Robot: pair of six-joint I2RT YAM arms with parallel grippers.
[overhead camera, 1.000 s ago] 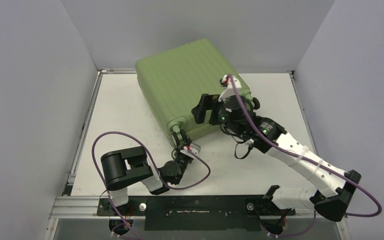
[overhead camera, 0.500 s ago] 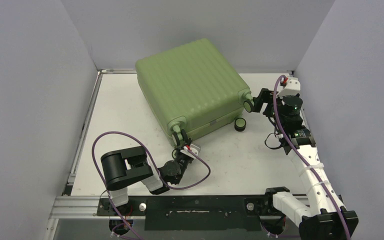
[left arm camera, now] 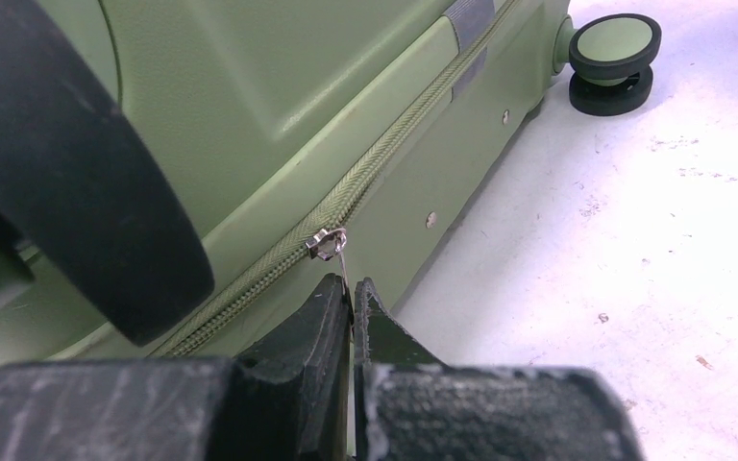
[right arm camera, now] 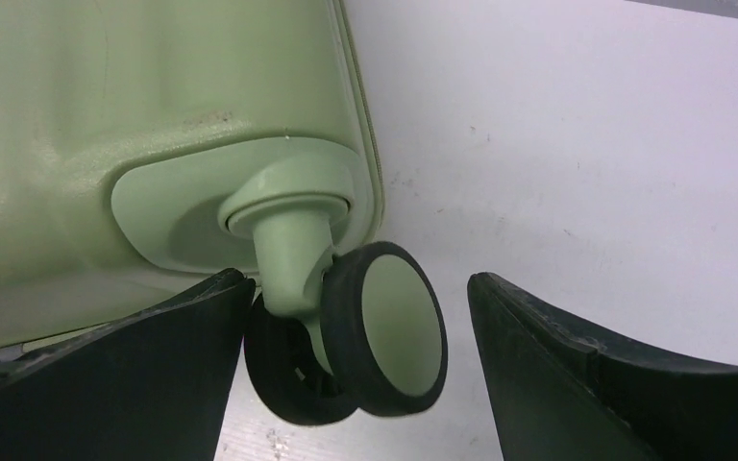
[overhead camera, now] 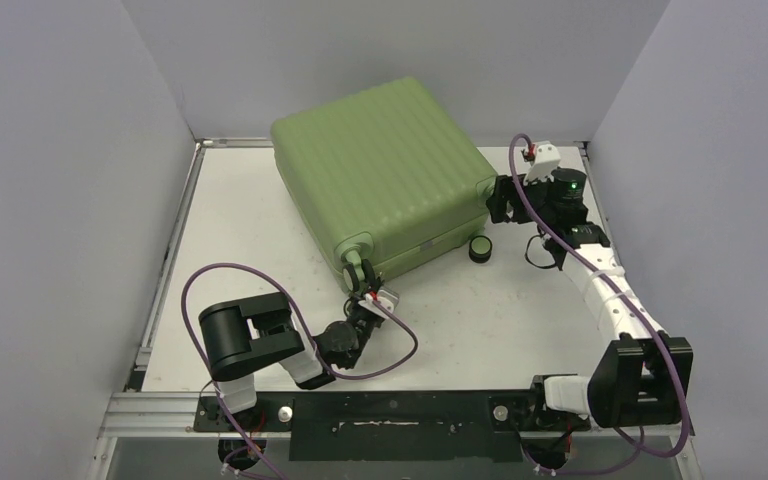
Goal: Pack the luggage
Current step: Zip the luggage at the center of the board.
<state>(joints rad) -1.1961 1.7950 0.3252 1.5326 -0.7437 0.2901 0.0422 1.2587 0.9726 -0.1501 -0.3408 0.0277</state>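
Having been swung off the top of the luggage [overhead camera: 380, 170], the right pincer [right arm camera: 357, 283] is now held wide apart at the right corner, with a caster wheel [right arm camera: 399, 317] lodged in the gap though seemingly not gripped. The left pincer [left arm camera: 352, 298] is pressed together on the zip pull [left arm camera: 332, 245] at the near corner, unchanged. The luggage lies flat and closed at the far middle of the bench [overhead camera: 250, 230]; zipping can likely be resumed once the case is braced.
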